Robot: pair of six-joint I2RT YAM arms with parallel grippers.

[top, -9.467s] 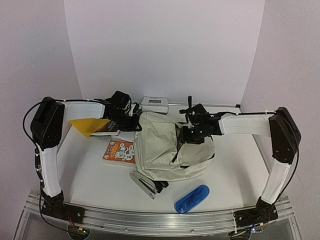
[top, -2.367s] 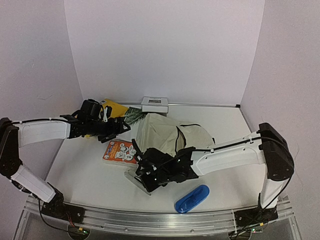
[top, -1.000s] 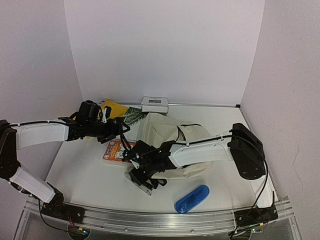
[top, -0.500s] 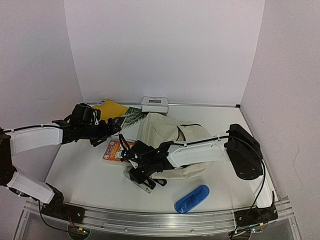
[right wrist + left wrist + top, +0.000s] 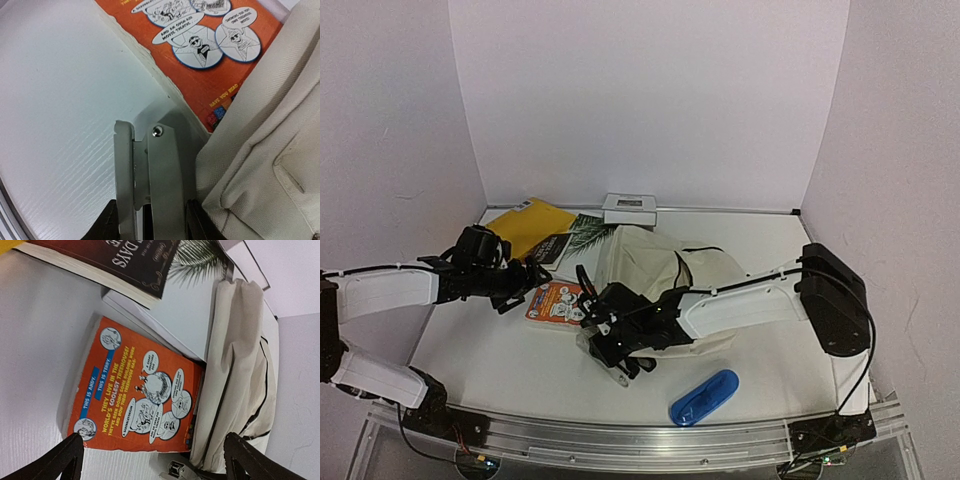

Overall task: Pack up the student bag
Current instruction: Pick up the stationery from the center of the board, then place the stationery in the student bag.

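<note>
The student bag [image 5: 665,270], cream fabric with black zips, lies in the middle of the table and also shows in the wrist views [image 5: 240,365] [image 5: 270,150]. A grey metal stapler [image 5: 604,362] [image 5: 156,175] lies at its near-left edge, touching the fabric. My right gripper [image 5: 612,352] [image 5: 151,222] is shut on the stapler, one dark finger on each long side. An orange comic-cover book [image 5: 556,301] [image 5: 135,395] [image 5: 200,45] lies flat left of the bag. My left gripper [image 5: 525,284] [image 5: 154,452] hangs open over that book with nothing between its fingers.
A blue case [image 5: 704,397] lies near the front edge. A dark book [image 5: 556,246] [image 5: 125,260], a yellow envelope [image 5: 525,223] and a white box [image 5: 628,208] sit at the back left. White walls close in the table.
My right gripper has closed on the stapler beside the bag. The left arm has drawn back to the left and nearer, away from the dark book, and its gripper has opened.
</note>
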